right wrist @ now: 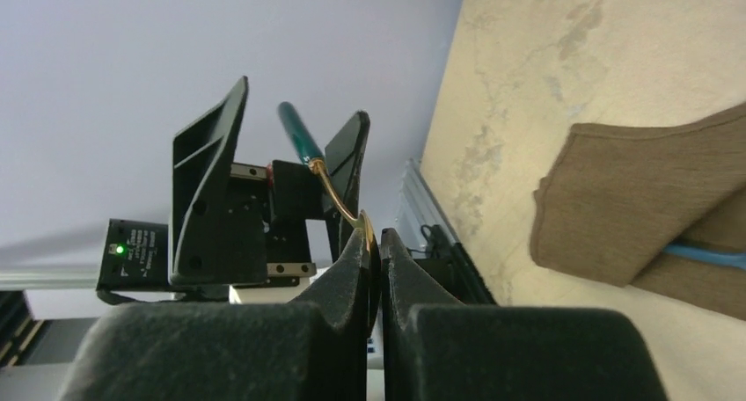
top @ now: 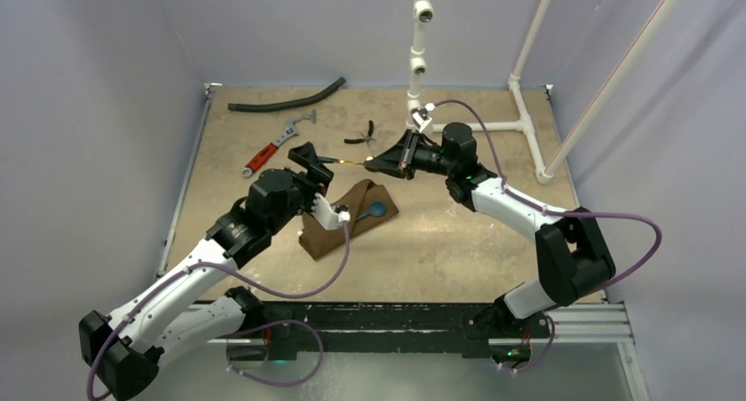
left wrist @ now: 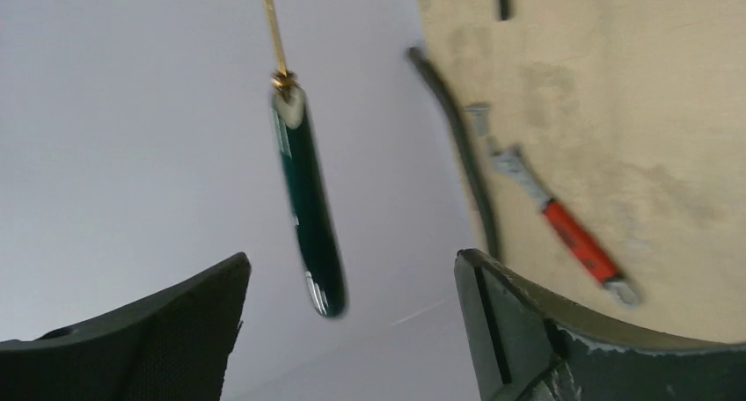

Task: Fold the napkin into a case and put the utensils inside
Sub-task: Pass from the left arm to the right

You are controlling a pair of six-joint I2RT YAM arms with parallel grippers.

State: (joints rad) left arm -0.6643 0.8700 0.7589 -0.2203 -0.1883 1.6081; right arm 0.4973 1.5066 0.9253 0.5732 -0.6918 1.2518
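Landmark: napkin [top: 362,195], dark brown, folded into a long pouch, flat on the table [top: 457,243] between the two arms.

Tucked in the napkin's fold: blue spoon [top: 376,209], round bowl poking out at the end nearer the right arm, handle hidden under the cloth. Shows again from the right wrist as a blue strip inside the fold.

Beyond the napkin's far edge, lifted off the table: second utensil [right wrist: 299,135], dark green handle, thin gold stem. Spans the gap between the two grippers.

Right gripper [right wrist: 374,238]: clenched tight on the gold end of the stem, nothing but the metal between the pads. Sits beyond the napkin's far right corner, pointing toward the left arm.

Left gripper [left wrist: 352,258]: released, jaws spread wide. Dark handle in the gap, nearer the left-hand finger in the left wrist view, touching neither there. Rounded butt of the handle just inside the fingertips, not deep in the jaws. Sits just beyond the napkin's far left corner. From the right wrist, handle close beside one finger [right wrist: 347,168]; cannot tell whether touching there.

Farther back from the napkin: small black pliers [top: 361,137] straight behind it. Red-handled wrench [top: 268,152] to the back left, near the left gripper. Black hose [top: 286,100] beyond that, along the table's back edge.
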